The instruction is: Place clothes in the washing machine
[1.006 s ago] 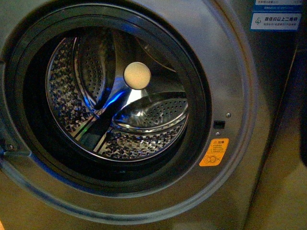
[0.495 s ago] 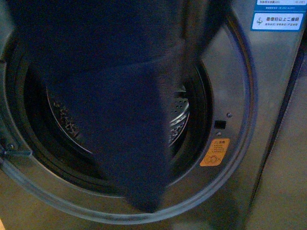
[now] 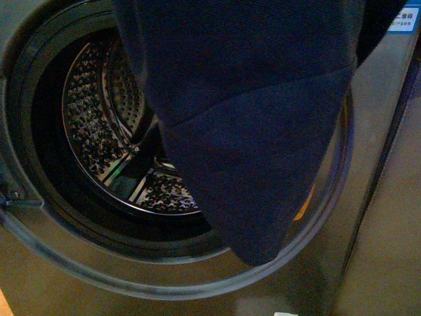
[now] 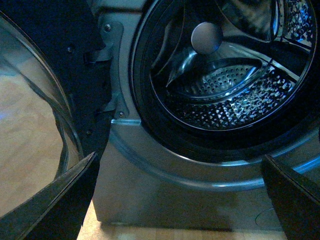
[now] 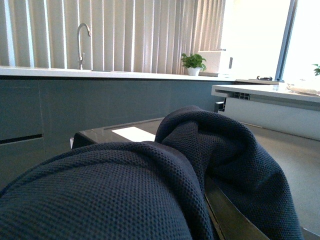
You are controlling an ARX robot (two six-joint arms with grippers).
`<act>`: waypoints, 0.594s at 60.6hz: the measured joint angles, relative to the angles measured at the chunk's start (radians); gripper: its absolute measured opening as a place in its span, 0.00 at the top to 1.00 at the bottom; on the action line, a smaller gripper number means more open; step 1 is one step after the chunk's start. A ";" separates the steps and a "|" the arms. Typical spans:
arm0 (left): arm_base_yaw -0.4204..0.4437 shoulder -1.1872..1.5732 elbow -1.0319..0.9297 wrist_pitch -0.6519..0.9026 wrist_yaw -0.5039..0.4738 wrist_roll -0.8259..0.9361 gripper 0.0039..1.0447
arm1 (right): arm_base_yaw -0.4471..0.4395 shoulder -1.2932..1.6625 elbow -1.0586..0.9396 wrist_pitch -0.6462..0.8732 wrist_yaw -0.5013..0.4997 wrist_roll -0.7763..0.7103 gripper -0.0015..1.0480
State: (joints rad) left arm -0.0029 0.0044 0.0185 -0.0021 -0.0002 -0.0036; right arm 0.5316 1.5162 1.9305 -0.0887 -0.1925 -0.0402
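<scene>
In the front view, the navy garment [image 3: 256,112] hung in front of the washing machine [image 3: 368,197], draped over the upper and right part of its porthole. Its lowest corner reached past the black gasket [image 3: 46,191] onto the grey door ring. Beside the cloth, the perforated steel drum [image 3: 99,125] showed through the uncovered part of the porthole, and a sliver of the orange sticker [image 3: 304,207] peeked out at the fabric's edge.

In the left wrist view, the left gripper [image 4: 180,157] faced the porthole with its jaws spread wide and nothing between them. The open door glass [image 4: 30,125] stood off to the hinge side.

In the right wrist view, bunched folds of the garment filled the foreground and hid the right gripper, so whether its jaws were closed could not be told. Beyond lay a counter surface [image 5: 40,72] with a tap [image 5: 82,35] and a potted plant [image 5: 193,62].
</scene>
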 joint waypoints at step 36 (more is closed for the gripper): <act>0.193 0.305 0.092 0.398 0.513 -0.303 0.06 | 0.000 -0.001 -0.001 0.000 0.000 0.000 0.93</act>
State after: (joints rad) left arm 0.1905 0.3092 0.1101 0.3962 0.5125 -0.3065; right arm 0.5316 1.5150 1.9293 -0.0887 -0.1925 -0.0402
